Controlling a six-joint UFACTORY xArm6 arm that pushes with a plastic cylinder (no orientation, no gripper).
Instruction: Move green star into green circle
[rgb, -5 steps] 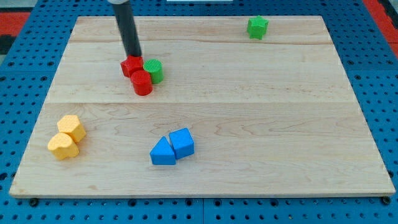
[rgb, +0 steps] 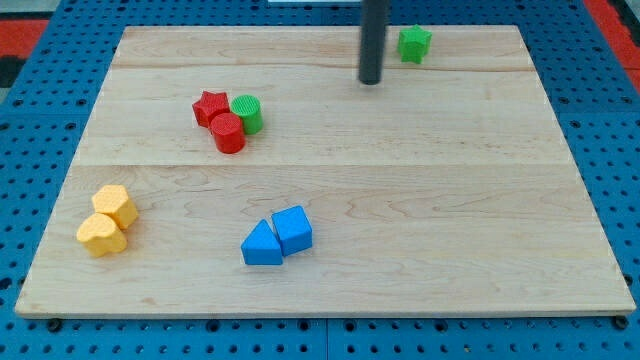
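Observation:
The green star (rgb: 414, 43) lies near the view's top right of the wooden board (rgb: 400, 200). The green circle (rgb: 247, 113) is a short green cylinder left of centre, touching the red star (rgb: 210, 107) and the red cylinder (rgb: 228, 133). My tip (rgb: 371, 80) is at the end of the dark rod, just left of and slightly below the green star, with a small gap between them. It is far to the right of the green circle.
Two yellow blocks (rgb: 108, 221) sit together near the board's left edge. A blue triangle (rgb: 261, 245) and a blue block (rgb: 292, 229) touch each other near the view's bottom centre. Blue pegboard (rgb: 60, 60) surrounds the board.
My tip has moved from beside the red star at the left to the view's right, and is still moving, close to the green star. No block has moved.

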